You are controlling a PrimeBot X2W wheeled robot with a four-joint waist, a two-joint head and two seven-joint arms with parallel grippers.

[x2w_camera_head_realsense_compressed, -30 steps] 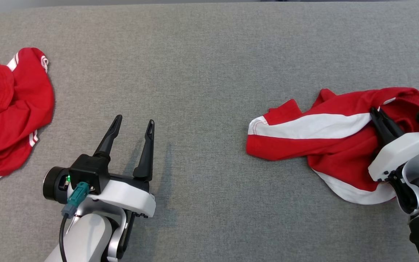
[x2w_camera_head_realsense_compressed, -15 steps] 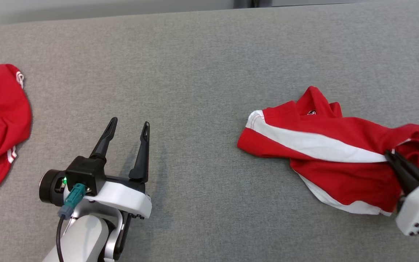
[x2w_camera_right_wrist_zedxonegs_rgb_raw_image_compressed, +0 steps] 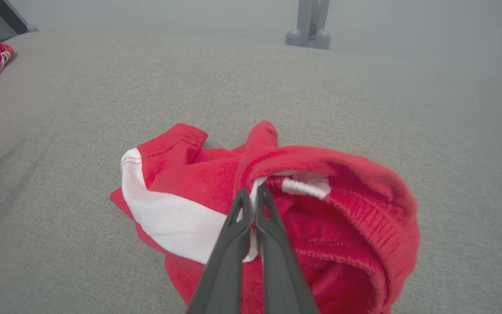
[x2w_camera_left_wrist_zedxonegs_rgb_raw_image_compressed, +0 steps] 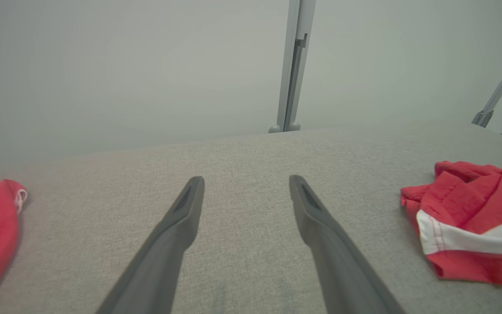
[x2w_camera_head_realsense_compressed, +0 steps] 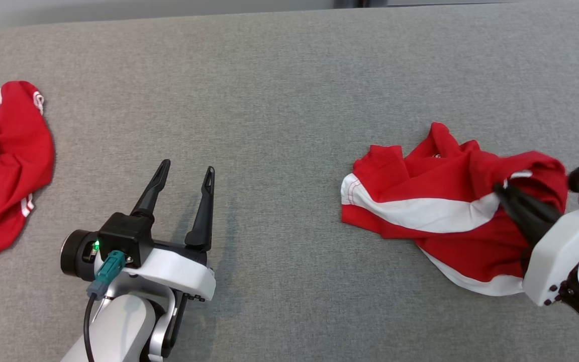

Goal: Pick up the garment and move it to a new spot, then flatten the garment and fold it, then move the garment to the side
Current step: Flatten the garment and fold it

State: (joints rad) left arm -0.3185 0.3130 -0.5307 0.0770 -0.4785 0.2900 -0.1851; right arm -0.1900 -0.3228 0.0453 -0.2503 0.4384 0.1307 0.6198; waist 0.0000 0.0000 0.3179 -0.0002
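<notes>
Loosely crumpled red garment [x2w_camera_head_realsense_compressed: 445,173] with white stripe [x2w_camera_head_realsense_compressed: 420,213]

right gripper [x2w_camera_right_wrist_zedxonegs_rgb_raw_image_compressed: 251,195] now pinches fully shut on the garment [x2w_camera_head_realsense_compressed: 435,241]; a second ago a slight gap. Cloth bunches tighter, its far leg end pulled in. Head camera shifts too.

Head view high, facing down on grey surface [x2w_camera_head_realsense_compressed: 289,75]. Wrist views low, close; all share garment [x2w_camera_head_realsense_compressed: 445,173].

Soft red cloth garment [x2w_camera_head_realsense_compressed: 450,226] on matt, woven grey table [x2w_camera_head_realsense_compressed: 279,100].
</notes>
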